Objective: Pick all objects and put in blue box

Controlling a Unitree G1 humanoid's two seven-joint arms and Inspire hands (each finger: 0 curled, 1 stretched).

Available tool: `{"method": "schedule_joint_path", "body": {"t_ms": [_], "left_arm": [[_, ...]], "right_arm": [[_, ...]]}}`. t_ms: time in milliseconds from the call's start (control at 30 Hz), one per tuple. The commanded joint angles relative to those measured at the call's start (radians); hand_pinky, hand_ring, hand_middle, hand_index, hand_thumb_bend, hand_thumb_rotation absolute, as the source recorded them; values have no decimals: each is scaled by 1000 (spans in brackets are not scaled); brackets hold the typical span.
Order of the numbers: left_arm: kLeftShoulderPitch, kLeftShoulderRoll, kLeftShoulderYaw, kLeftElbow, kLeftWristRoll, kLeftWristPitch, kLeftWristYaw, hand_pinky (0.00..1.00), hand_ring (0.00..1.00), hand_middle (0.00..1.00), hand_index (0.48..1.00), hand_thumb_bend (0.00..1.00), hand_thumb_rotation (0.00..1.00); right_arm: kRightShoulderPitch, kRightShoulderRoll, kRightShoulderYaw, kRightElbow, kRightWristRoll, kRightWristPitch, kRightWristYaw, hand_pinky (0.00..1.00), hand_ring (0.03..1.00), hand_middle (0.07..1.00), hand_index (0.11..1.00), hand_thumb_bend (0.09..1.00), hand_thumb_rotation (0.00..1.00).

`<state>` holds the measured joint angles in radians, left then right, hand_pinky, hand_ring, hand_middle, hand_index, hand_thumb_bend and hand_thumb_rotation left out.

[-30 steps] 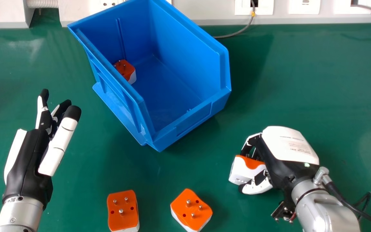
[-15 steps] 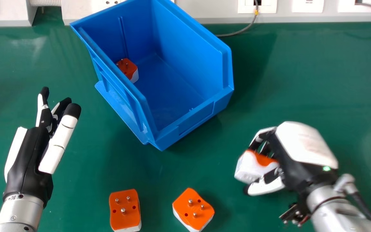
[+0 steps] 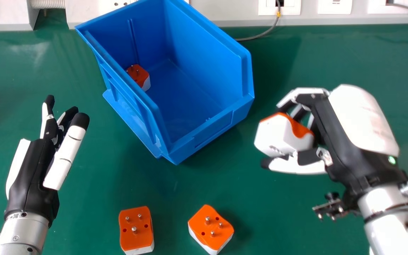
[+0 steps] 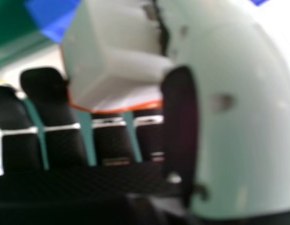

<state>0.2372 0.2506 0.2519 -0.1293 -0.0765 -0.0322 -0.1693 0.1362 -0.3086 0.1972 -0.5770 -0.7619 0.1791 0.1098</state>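
- Our right robot hand (image 3: pixel 342 141) grips a plug (image 3: pixel 275 136)!
- Left robot hand (image 3: pixel 30 170) relaxed!
- We've one plug (image 3: pixel 138 75) in the box (image 3: pixel 211 131), two plugs (image 3: pixel 136 232) on the counter (image 3: pixel 324 67)!

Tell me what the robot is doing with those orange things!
The robot's right hand is holding an orange and white plug adapter above the table, just to the right of the blue box. One adapter is already inside the box. Two more wait on the table, and the open left hand holds nothing.
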Motion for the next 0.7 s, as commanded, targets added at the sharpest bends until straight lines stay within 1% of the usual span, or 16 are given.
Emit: {"method": "schedule_joint_path", "body": {"t_ms": [0,33,67,100,167,267,400,500,600,667], "left_arm": [[-13,3,-3,-5,7,-14,5,916,955,958,987,724,862],[-13,3,-4,-4,8,-15,5,916,955,958,987,724,862],[-13,3,-5,-4,9,-15,6,917,955,960,987,724,862],[-13,3,-6,-4,11,-16,7,917,955,960,987,724,862],[-12,3,-7,-5,12,-16,8,919,955,965,987,724,862],[-13,2,-8,-5,12,-15,9,922,955,971,987,725,862],[-19,4,-10,6,15,-17,10,923,956,974,988,725,862],[-18,5,-11,4,17,-17,10,925,958,978,988,724,863],[-18,6,-10,5,16,-17,8,929,961,983,988,724,863],[-15,6,-10,3,16,-17,8,932,964,986,989,724,864]], "right_arm": [[-62,22,-2,-4,17,-39,-25,253,227,263,474,487,146],[-75,29,3,3,20,-44,-25,253,227,263,474,487,146],[-89,39,10,11,21,-47,-25,204,193,234,473,488,145],[-105,49,17,24,22,-52,-27,204,193,234,473,488,145],[-139,67,34,52,16,-63,-33,145,153,205,472,487,145],[-195,84,57,95,-3,-77,-43,94,118,176,471,487,145],[-323,115,95,201,-35,-85,-64,82,113,177,470,487,145],[-405,141,116,291,-46,-91,-89,72,108,173,470,487,144],[-492,169,132,389,-43,-92,-114,64,101,165,469,487,143],[-553,188,140,460,-41,-91,-132,60,98,161,469,487,143]]}}
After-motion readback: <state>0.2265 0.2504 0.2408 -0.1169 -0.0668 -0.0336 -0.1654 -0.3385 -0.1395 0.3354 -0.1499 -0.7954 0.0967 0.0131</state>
